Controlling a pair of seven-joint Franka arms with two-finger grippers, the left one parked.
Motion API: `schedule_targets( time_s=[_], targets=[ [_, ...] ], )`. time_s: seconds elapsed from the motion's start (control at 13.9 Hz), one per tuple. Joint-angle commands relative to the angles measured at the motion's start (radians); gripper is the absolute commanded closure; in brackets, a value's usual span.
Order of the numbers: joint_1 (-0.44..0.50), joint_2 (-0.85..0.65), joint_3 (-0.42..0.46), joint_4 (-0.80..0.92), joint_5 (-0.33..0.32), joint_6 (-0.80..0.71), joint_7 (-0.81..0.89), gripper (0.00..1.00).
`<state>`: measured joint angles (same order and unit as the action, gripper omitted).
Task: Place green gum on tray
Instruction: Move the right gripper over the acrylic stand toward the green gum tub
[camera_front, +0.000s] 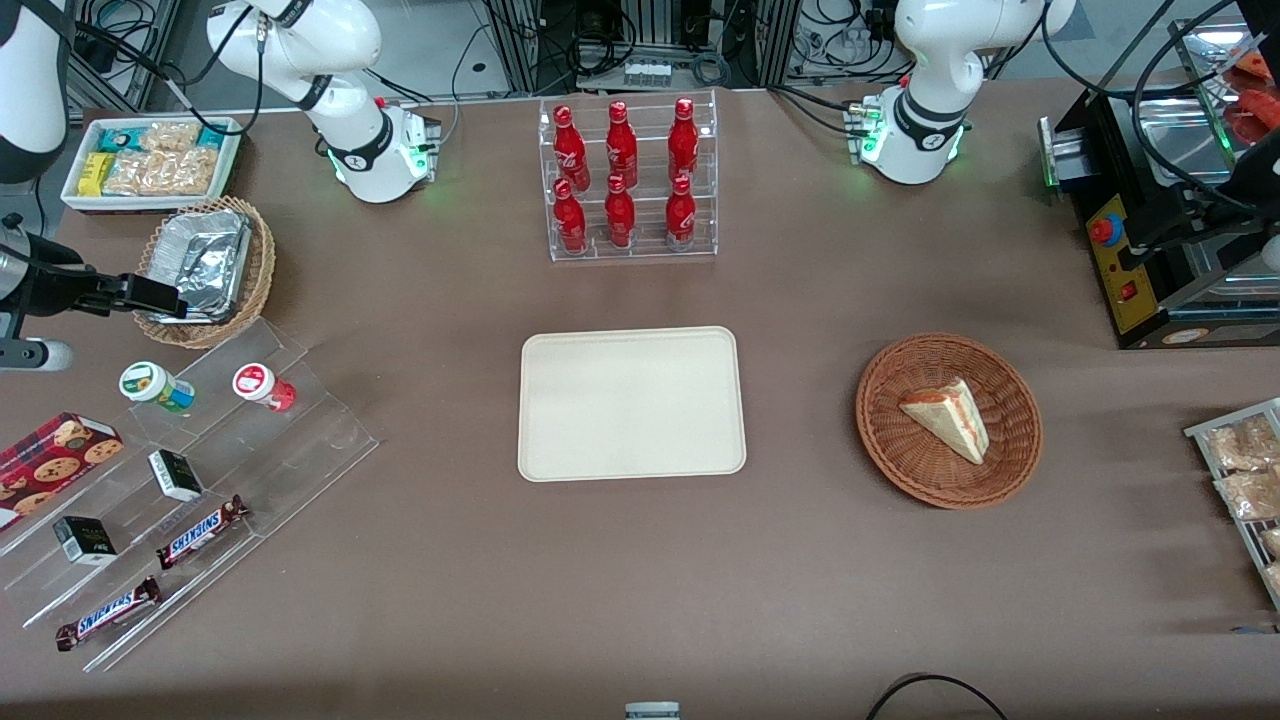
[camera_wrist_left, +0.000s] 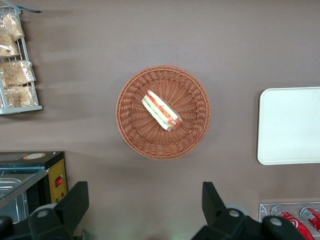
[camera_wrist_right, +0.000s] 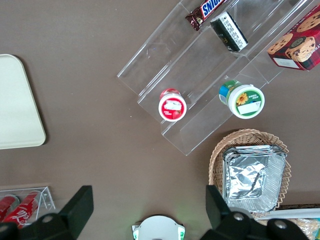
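Spread-fingered black gripper (camera_wrist_right: 145, 210) hovers above the wicker basket beside the white-lidded green gum bottle (camera_front: 157, 387) near the table's working-arm edge; cream rectangular tray (camera_front: 631, 403) lies mid-table.

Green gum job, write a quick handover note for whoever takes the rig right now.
Gripper: open, empty, up above the table near the foil tray's wicker basket, not yet over the gum.
Green gum: on the top step of the clear acrylic stepped stand, beside the red-lidded gum bottle, untouched.
Tray: mid-table, nothing on it, nearer the front camera than the cola bottle rack.
Done: nothing yet.
Left: move over the green gum, grasp it, lift it clear of the stand, carry it to the tray, release.
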<state>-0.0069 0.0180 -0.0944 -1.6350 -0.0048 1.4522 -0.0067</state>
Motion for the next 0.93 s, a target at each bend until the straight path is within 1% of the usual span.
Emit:
schedule_targets(
  time_s=[0.0, 0.22, 0.43, 0.72, 0.86],
  targets=[
    [0.002, 0.034, -0.002, 0.041, 0.002, -0.021, 0.014, 0.00],
    [0.001, 0.054, -0.002, 0.029, -0.021, -0.015, 0.002, 0.00],
    [-0.005, 0.057, -0.002, -0.006, -0.021, 0.069, -0.022, 0.00],
    [-0.016, 0.046, -0.028, -0.104, -0.021, 0.190, -0.260, 0.00],
    [-0.048, 0.048, -0.031, -0.126, -0.021, 0.240, -0.397, 0.00]
  ],
)
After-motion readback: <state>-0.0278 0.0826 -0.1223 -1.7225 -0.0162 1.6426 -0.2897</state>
